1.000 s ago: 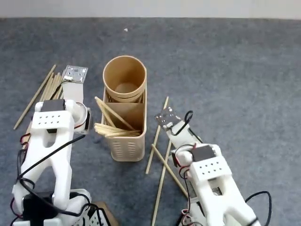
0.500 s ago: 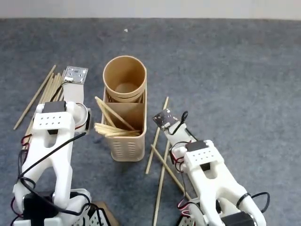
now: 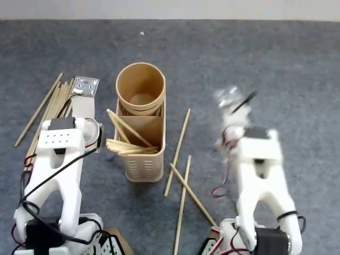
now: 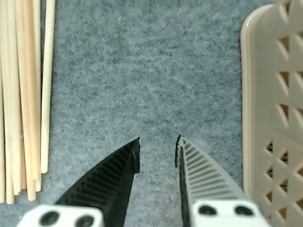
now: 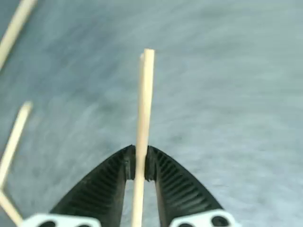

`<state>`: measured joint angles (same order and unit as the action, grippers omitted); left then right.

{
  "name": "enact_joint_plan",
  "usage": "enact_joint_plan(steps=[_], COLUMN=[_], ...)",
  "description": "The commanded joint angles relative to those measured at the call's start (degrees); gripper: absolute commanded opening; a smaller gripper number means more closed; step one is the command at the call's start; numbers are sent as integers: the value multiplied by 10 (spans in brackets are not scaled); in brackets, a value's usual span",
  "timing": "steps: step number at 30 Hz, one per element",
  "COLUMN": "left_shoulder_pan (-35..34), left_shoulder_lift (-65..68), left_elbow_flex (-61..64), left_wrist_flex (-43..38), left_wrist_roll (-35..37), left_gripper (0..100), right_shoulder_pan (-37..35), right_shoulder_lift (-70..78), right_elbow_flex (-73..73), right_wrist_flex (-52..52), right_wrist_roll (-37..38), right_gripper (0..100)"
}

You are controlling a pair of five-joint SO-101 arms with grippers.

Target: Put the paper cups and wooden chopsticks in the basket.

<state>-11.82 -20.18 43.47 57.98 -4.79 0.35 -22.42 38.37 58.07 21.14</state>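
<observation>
A beige basket [image 3: 144, 159] holds stacked paper cups [image 3: 141, 91] in its far compartment and several wooden chopsticks [image 3: 129, 142] in the near one. Loose chopsticks [image 3: 54, 102] lie in a bundle left of it, and three more [image 3: 178, 150] lie on its right. My left gripper [image 4: 157, 145] hangs open over bare carpet between the bundle [image 4: 23, 94] and the basket wall [image 4: 274, 118]. In the high view this gripper [image 3: 81, 91] is beside the bundle's near end. My right gripper [image 5: 139, 163] is shut on two chopsticks, held above the carpet right of the basket, where the arm [image 3: 232, 100] looks blurred.
Grey carpet covers the whole table. Three other chopsticks [image 5: 14, 142] lie below the right gripper off to one side. Wide free carpet stretches to the right of and beyond the right arm.
The right arm has swung from beside the basket out to the right and farther back, lifting with the chopsticks in its gripper. The left arm has stayed put.
</observation>
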Motion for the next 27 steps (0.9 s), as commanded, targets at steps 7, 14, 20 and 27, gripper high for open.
enact_joint_plan(steps=[7,14,20,27], left_shoulder_pan=[0,0,0,0], left_shoulder_lift=[-20,-19,-19,-19], left_elbow_flex=[-2,-2,-2,13], left_wrist_flex=[-8,-8,-8,-41], left_wrist_roll=[4,4,4,4], left_gripper=[148,148,148,148], right_shoulder_pan=[-23,-178,-255,-271], right_shoulder_lift=[-6,-7,-7,-79], right_elbow_flex=[-463,-642,-716,-713], right_wrist_flex=[79,78,72,66], right_wrist_roll=[-217,-248,-286,-296], right_gripper=[5,5,5,5])
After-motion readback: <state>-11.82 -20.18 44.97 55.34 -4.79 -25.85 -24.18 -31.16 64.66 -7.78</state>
